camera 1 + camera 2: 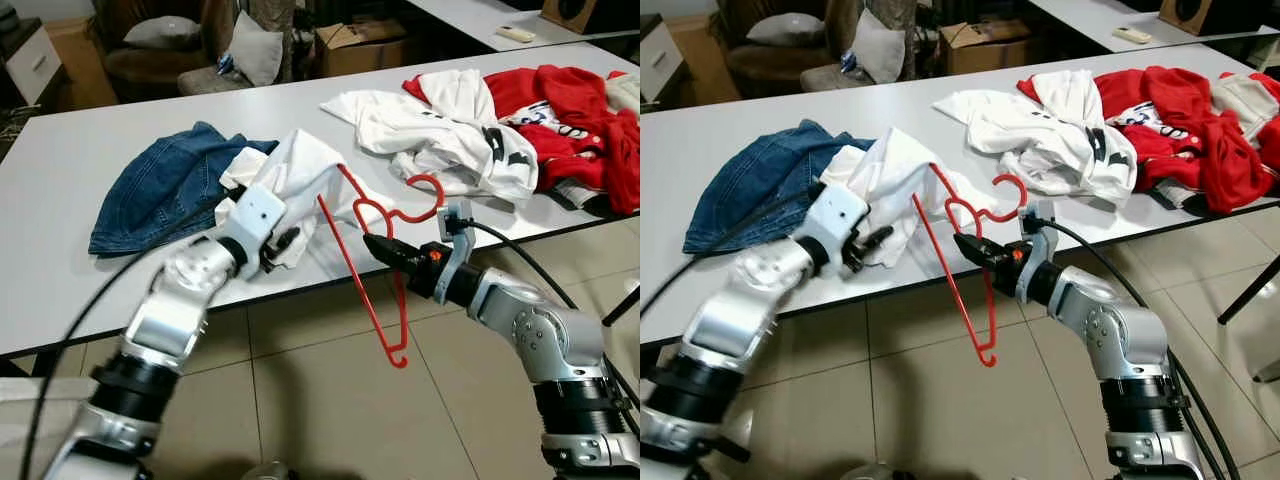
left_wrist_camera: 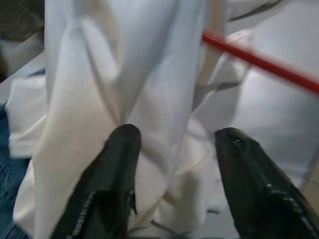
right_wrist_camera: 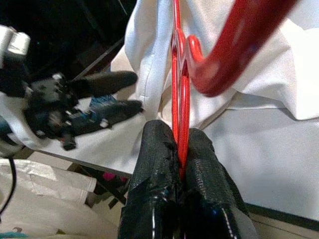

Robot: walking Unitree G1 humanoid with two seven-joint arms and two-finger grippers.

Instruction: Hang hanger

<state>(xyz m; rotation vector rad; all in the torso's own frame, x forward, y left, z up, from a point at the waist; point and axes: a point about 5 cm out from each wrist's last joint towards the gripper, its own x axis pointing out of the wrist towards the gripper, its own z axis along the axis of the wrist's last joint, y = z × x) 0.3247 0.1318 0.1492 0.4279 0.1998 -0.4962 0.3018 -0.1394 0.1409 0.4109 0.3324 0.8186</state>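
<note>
The right gripper [image 1: 372,245] is clamped on the red hanger [image 1: 365,270], which hangs tilted over the table's [image 1: 60,200] near edge — one shoulder inside the white shirt [image 1: 300,170]. The left gripper [image 1: 290,240], fingers spread, sits just at that shirt. Beyond lie a denim garment [image 1: 160,185] and red clothes [image 1: 570,110].

red hangers: 1 [image 1: 365,262], clamped in right gripper [image 1: 372,245] | white shirts: 2, one [image 1: 300,180] at left gripper [image 1: 285,243], one [image 1: 430,135] beyond right gripper | denim garments: 1 [image 1: 160,185] | red garments: 1 [image 1: 575,120] | tables: 2 [image 1: 60,280]
</note>
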